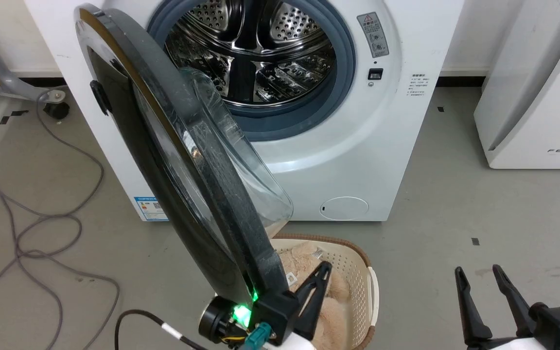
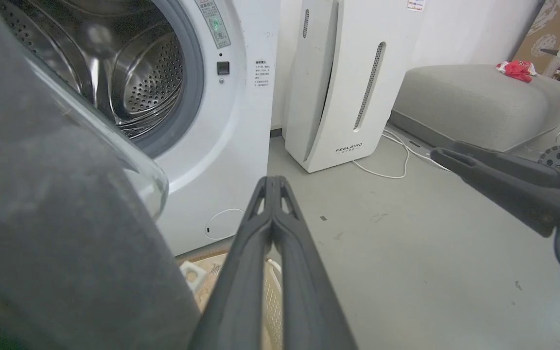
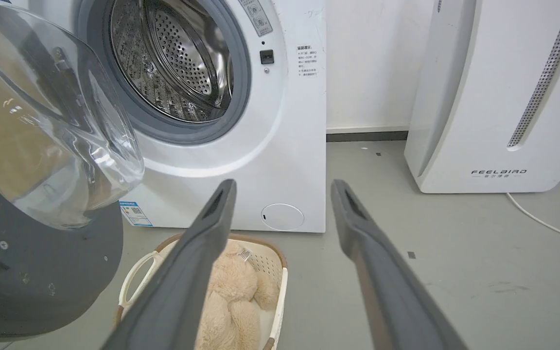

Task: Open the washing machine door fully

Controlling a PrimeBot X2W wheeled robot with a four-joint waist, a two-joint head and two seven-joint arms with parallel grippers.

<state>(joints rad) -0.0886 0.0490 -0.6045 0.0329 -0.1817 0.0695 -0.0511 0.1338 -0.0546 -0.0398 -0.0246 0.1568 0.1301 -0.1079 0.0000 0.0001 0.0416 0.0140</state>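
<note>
- Head view: the washing machine door (image 1: 214,194) stands swung well out from the washing machine (image 1: 358,160), hinged on the view's left side, its rim edge-on to the camera and its glass bowl (image 1: 241,160) bulging toward the open drum; it looks about square to the front, so by my judgement not yet fully open
- the left gripper (image 1: 326,266) has its fingers pressed together with nothing between them; it sits at the door's low free edge, on the inner side, above the basket (image 1: 372,291) holding a plush toy (image 1: 304,262)
- that placement suits a sideways push outward rather than a grasp; shut fingers make one stiff bar; whether the gripper actually touches the rim I cannot tell
- the right gripper (image 1: 478,269) hangs low on the right with its jaws apart and empty, well clear of the door; likely parked out of the swing
- left wrist view: the door's grey inner face looms just beside the shut fingers
- next call: carry the push further left; the risk is the fingers slipping off the curved rim; the basket sits under the door's edge
</note>
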